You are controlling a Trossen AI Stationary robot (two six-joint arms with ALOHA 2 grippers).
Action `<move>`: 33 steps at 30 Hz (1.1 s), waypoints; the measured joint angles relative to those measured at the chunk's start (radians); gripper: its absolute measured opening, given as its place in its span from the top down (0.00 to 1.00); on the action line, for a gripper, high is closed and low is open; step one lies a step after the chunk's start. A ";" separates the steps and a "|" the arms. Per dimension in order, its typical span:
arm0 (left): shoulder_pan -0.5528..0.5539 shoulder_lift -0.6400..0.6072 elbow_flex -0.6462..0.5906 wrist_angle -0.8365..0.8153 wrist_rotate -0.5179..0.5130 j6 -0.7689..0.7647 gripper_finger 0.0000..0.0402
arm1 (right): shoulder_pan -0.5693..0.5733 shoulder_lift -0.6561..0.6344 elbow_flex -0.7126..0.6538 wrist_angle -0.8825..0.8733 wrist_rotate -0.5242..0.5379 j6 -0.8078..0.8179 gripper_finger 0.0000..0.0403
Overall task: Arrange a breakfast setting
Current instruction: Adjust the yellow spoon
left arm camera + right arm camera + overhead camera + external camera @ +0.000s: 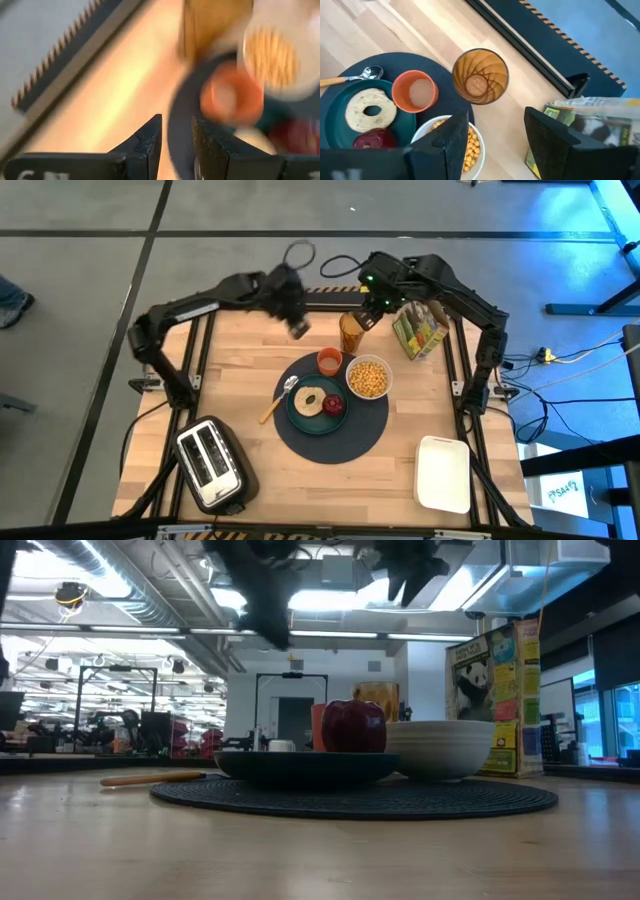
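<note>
The dark-blue mat (352, 436) lies mid-table. On it stand the teal plate (303, 418) with the bagel (308, 398) and red fruit (334, 404), the orange cup (329, 361) and the white bowl (368, 377) of cereal. The spoon (279, 400) rests its bowl on the mat beside the plate's left rim. The amber glass (351, 332) stands upright on bare wood just past the mat's far edge. My right gripper (492, 135) is open and empty, raised high above the glass and bowl. My left gripper (176, 137) is raised left of the glass, fingers a little apart, empty.
A cereal box (420, 330) stands at the far right, close to my right arm. The silver-and-black toaster (212, 463) sits at the near left. The white tray (443, 473) lies at the near right. Bare wood shows left of the mat.
</note>
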 joint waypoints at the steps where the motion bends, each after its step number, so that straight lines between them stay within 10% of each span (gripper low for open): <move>1: -0.016 -0.032 -0.041 -0.040 0.000 -0.014 0.75 | 0.000 -0.011 -0.011 0.001 0.007 0.000 0.55; 13: -0.232 -0.166 -0.638 -0.010 0.056 -0.369 0.80 | 0.156 -0.145 -0.156 0.019 0.161 0.103 0.55; 33: -0.459 -0.138 -0.850 0.253 0.102 -0.718 0.97 | 0.309 -0.221 -0.160 -0.002 0.330 0.219 0.55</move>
